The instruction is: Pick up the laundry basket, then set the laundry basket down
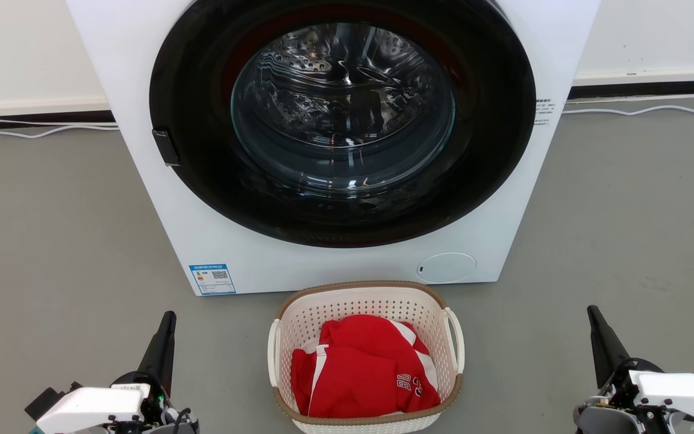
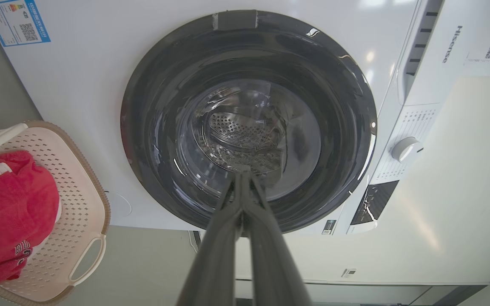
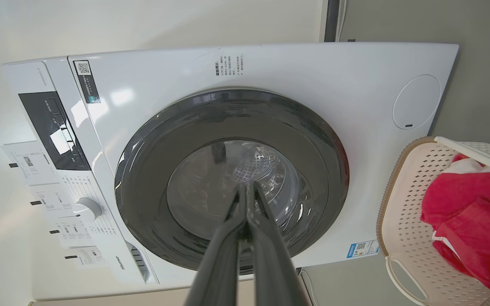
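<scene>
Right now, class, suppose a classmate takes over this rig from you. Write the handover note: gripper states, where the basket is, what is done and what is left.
Left gripper: shut, holding nothing, low on the basket's left, clear of it.
Right gripper: shut, holding nothing, low on the basket's right, clear of it.
Laundry basket: on the floor just in front of the washer, between the two grippers, with a red garment inside.
Done: nothing yet; the basket has not been gripped or lifted.
Left: open the grippers, take the basket, probably by its side handles, lift it, then set it down.
</scene>
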`<state>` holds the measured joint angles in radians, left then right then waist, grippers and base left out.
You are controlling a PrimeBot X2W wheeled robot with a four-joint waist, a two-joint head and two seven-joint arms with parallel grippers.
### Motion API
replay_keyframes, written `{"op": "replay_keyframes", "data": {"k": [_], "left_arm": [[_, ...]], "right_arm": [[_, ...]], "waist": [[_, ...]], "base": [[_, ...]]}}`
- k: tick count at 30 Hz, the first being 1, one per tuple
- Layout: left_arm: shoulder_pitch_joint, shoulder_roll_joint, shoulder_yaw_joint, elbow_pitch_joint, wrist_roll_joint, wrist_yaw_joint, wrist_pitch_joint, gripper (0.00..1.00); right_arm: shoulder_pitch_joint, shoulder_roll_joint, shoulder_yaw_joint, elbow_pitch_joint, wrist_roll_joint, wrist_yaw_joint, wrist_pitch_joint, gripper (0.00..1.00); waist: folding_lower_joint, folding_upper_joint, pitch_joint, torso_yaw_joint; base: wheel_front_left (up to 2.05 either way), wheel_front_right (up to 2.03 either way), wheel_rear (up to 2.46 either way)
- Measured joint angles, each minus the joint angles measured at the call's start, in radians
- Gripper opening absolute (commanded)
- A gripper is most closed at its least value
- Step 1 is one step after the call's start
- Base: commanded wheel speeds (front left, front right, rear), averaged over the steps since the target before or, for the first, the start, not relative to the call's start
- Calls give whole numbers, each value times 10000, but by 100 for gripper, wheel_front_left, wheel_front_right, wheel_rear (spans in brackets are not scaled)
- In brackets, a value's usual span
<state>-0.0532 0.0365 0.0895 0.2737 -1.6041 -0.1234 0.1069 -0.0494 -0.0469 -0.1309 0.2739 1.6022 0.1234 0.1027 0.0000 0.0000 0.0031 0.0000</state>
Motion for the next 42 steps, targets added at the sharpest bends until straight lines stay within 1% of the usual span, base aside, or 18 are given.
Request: {"op": "replay_keyframes", "data": {"k": [42], "left_arm": [[0, 0, 0, 0, 2, 0, 0, 0]], "right_arm": [[0, 0, 0, 0, 0, 0, 0, 0]], "waist": [[0, 0, 0, 0]], "base": [[0, 0, 0]]}}
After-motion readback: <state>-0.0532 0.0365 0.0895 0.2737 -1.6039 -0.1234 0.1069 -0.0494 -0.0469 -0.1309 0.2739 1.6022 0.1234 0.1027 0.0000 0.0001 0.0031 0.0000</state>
